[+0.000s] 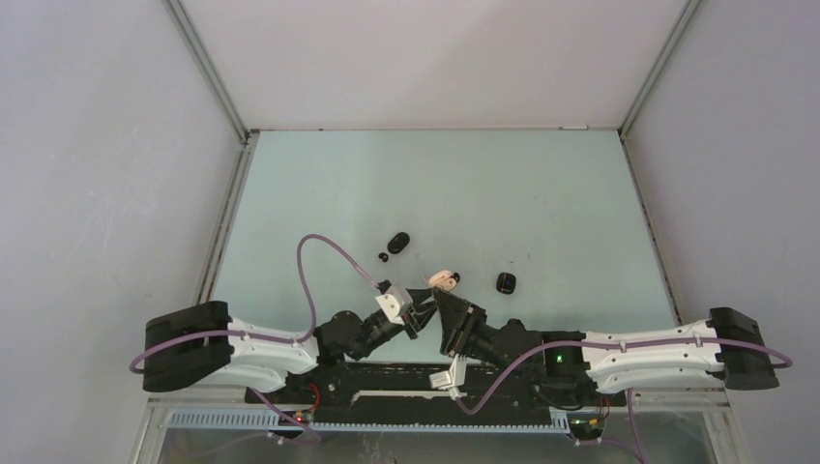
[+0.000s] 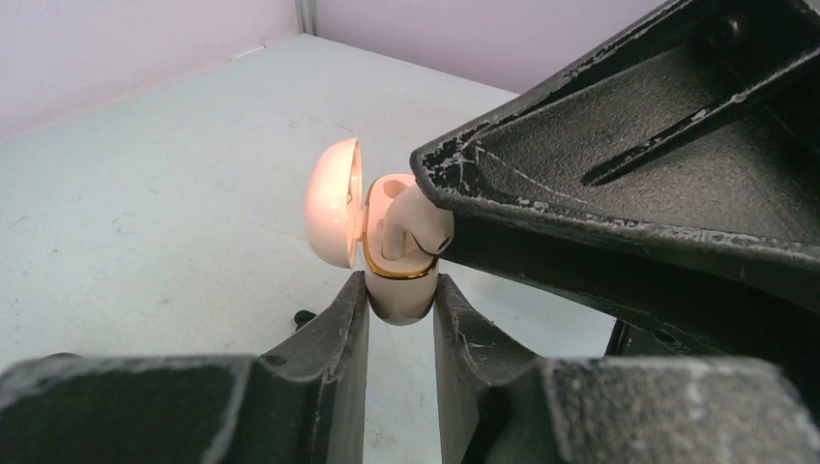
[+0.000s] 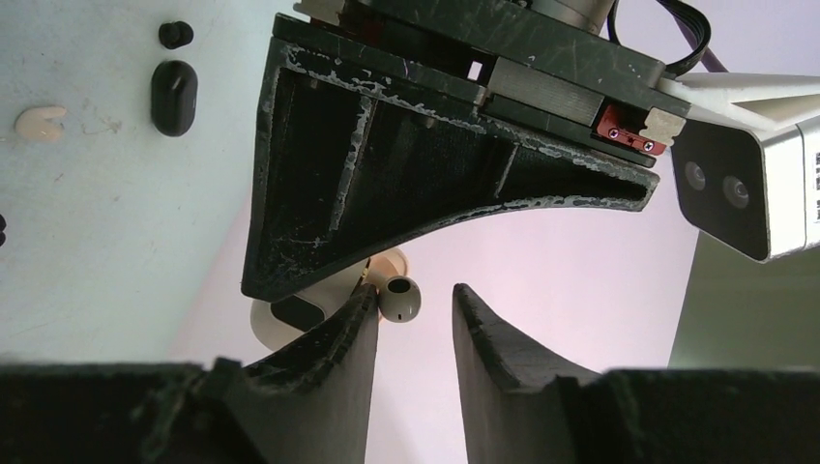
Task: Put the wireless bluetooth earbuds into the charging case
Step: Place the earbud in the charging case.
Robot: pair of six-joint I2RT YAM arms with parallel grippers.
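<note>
Centrally, on a pale table (image 1: 541,193) between grey walls (image 1: 97,145), the left gripper (image 2: 399,290) clamps the cream charging case (image 2: 334,213); the right gripper (image 3: 414,292) has its fingers apart beside an earbud (image 3: 398,298).

The two arms are reaching toward the lower middle of the frame, where the left gripper (image 1: 426,294) and the right gripper (image 1: 442,299) are meeting at a cream charging case (image 1: 444,279). Up and to the left, a black case (image 1: 397,241) and a tiny black earbud (image 1: 383,257) are lying on the pale green table (image 1: 435,184). A second black case (image 1: 506,282) is lying to the right.

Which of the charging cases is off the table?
The cream case, clamped open in the left gripper; the black case lies loose on the table.
</note>
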